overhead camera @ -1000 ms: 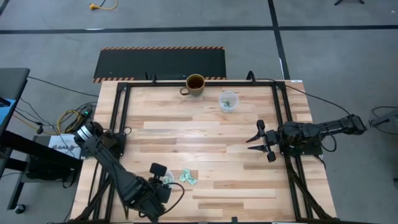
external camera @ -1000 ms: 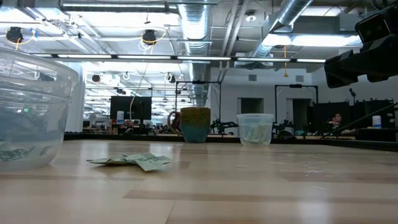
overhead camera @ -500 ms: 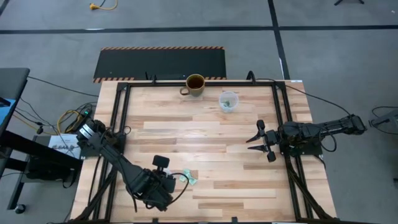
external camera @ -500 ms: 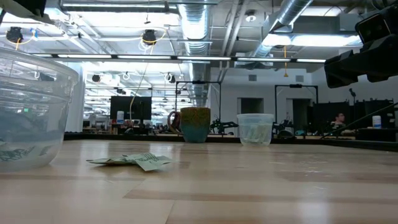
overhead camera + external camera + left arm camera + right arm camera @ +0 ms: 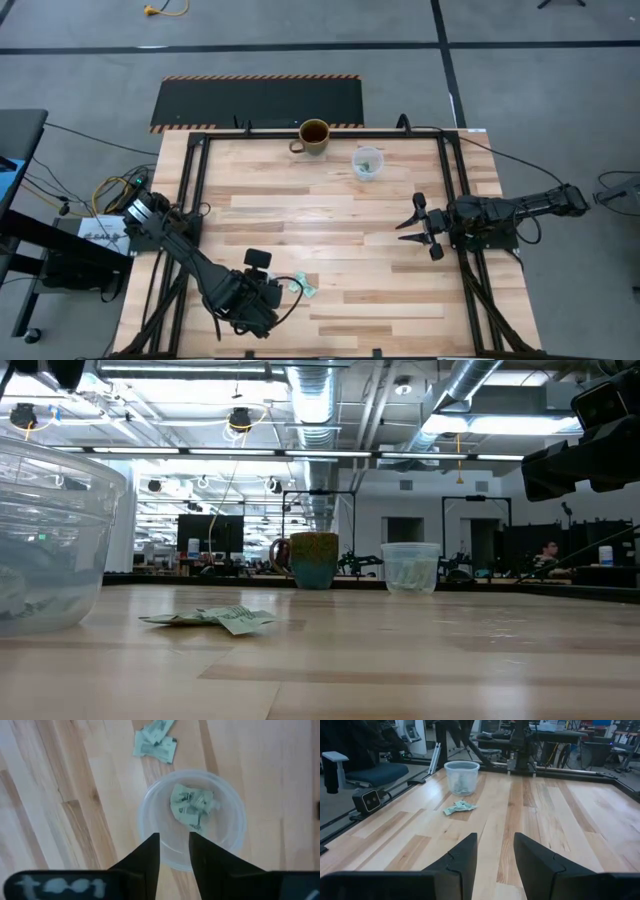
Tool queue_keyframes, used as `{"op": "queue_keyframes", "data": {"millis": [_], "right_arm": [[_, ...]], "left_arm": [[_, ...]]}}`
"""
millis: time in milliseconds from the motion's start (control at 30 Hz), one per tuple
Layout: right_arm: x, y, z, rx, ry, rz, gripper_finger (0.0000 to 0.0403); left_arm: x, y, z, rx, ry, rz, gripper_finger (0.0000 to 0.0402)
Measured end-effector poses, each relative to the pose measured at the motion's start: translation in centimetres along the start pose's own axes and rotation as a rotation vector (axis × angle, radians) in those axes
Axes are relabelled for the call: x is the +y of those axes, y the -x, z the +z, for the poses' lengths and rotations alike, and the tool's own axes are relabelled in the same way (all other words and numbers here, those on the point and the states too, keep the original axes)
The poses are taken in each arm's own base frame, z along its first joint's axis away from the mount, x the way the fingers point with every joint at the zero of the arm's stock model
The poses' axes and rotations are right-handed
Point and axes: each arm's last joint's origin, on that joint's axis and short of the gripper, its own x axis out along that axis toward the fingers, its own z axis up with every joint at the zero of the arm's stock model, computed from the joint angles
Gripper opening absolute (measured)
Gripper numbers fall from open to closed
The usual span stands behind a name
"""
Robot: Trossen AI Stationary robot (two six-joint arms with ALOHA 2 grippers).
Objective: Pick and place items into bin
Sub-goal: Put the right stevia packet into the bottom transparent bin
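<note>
The bin is a clear plastic cup near the table's front left, and crumpled mint-green items lie on its floor. My left gripper hangs open above it, pointing down, with nothing between its fingers; it is also visible from above. Two or three more items lie flat on the wood just beside the bin, toward the table's right. My right gripper waits open at the table's right side, touching nothing.
A brown mug and a second clear cup with something green in it stand at the far edge. Black frame rails run along the table's left and right sides. Bare wood lies between the two arms.
My left gripper has gone a little toward the table's far edge, coming over the bin, then kept still. In the low view the pieces inside the bin lie differently from before. The loose items on the table have not moved.
</note>
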Motion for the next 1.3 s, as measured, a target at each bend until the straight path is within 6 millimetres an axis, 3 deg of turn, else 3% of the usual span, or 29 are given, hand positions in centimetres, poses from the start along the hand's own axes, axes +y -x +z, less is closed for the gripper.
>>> {"op": "queue_keyframes", "data": {"millis": [100,233,333,400,500,600,700,800,900,1067,1300], "right_arm": [[0.0,0.0,0.0,0.001,0.0,0.0,0.0123],[0.0,0.0,0.0,0.0,0.0,0.0,0.0123],[0.0,0.0,0.0,0.0,0.0,0.0,0.0123],[0.0,0.0,0.0,0.001,0.0,0.0,0.0123],[0.0,0.0,0.0,0.0,0.0,0.0,0.0123],[0.0,0.0,0.0,0.001,0.0,0.0,0.0123],[0.0,0.0,0.0,0.001,0.0,0.0,0.0123],[0.0,0.0,0.0,0.0,0.0,0.0,0.0123],[0.0,0.0,0.0,0.001,0.0,0.0,0.0123],[0.0,0.0,0.0,0.0,0.0,0.0,0.0123],[0.0,0.0,0.0,0.001,0.0,0.0,0.0123]], "left_arm": [[0.2,1.6,0.4,-0.044,0.011,-0.019,0.0095],[1.6,6.5,0.1,-0.256,0.009,-0.117,0.0096],[3.6,10.3,-1.4,-0.485,0.011,-0.181,0.0096],[5.3,11.8,-3.2,-0.596,0.041,-0.162,0.0096],[7.9,12.0,-7.3,-0.673,0.145,-0.062,0.0096],[10.0,10.4,-10.9,-0.765,0.313,-0.019,0.0096],[11.4,8.8,-12.3,-0.968,0.511,-0.108,0.0096],[12.1,8.3,-11.9,-1.192,0.614,-0.195,0.0096],[12.2,7.9,-10.4,-1.245,0.619,-0.186,0.0096],[12.0,5.8,-6.3,-1.05,0.638,-0.089,0.0096],[11.0,1.3,0.3,-0.715,0.626,-0.137,0.0096]]}}
